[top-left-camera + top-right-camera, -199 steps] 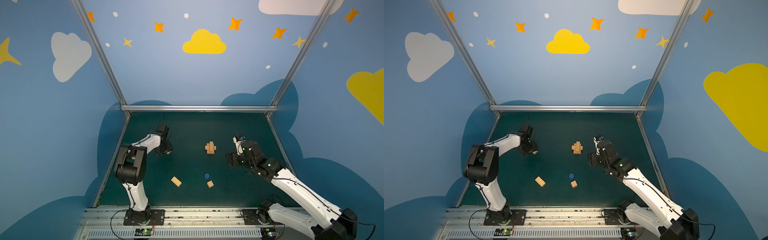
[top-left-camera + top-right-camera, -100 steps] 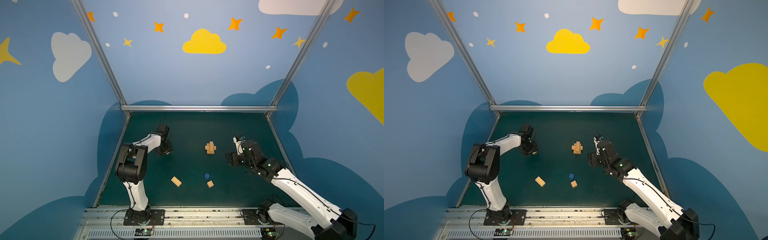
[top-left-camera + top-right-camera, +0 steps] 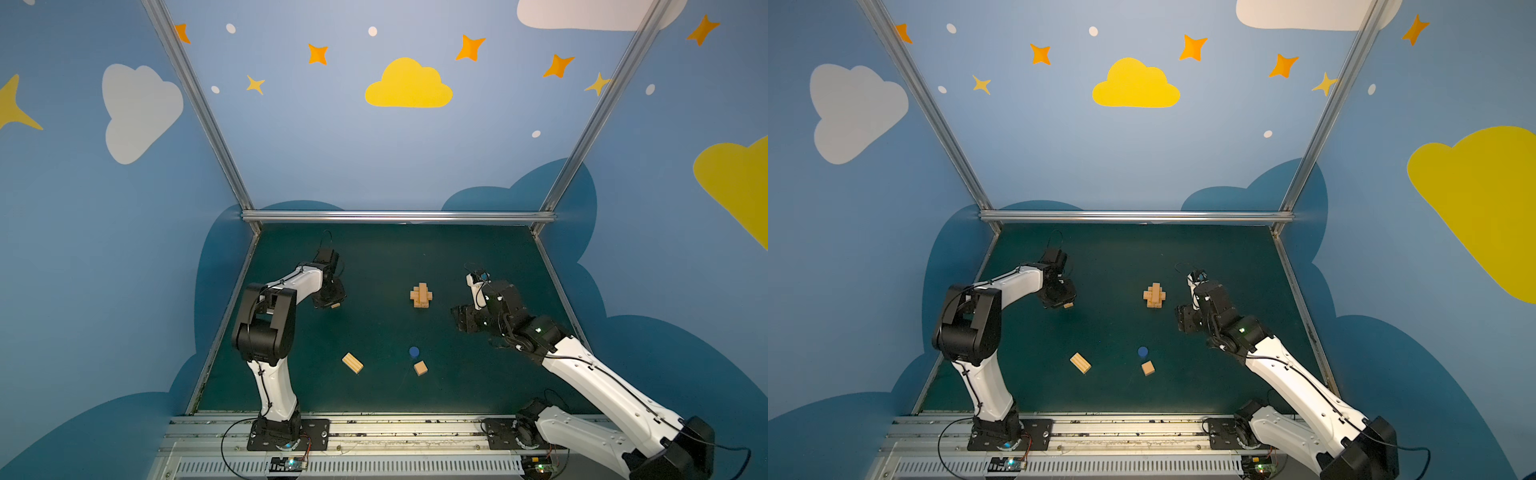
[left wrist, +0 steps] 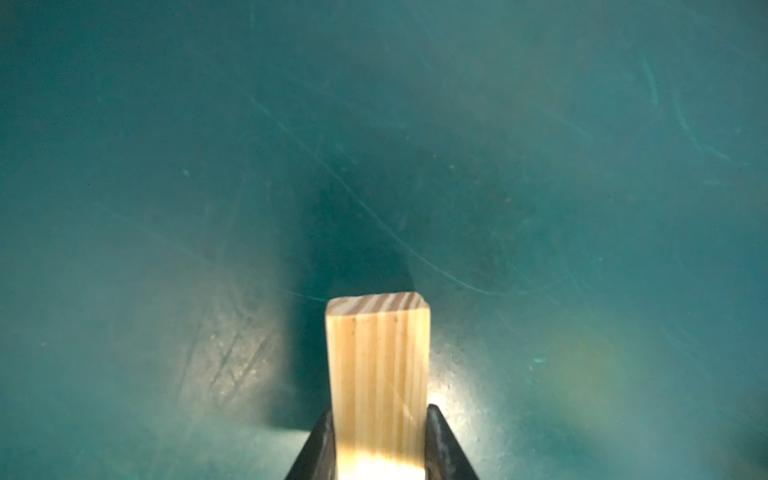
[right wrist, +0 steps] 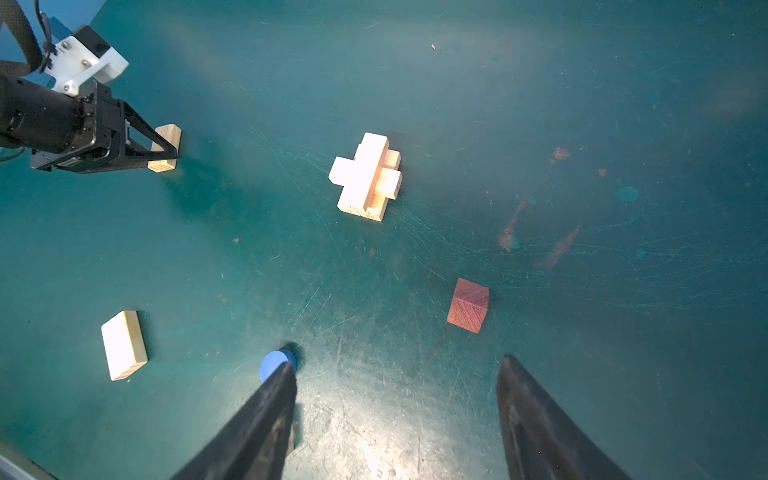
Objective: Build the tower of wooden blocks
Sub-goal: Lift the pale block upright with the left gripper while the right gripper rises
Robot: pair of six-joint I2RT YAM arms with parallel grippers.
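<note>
at left, the left tool [image 3: 331,300] is clenched on a tan bar [image 4: 376,353], close to the green bench [image 3: 374,257]. a loose flat block [image 3: 352,363] lies nearer the front. the wood block tower [image 3: 421,295] stands mid-bench, with a blue round piece [image 3: 413,351] and a tan cube [image 3: 420,368] in front of it. at right, the right tool [image 5: 397,363] hangs released near a reddish-brown cube [image 5: 468,305].
</note>
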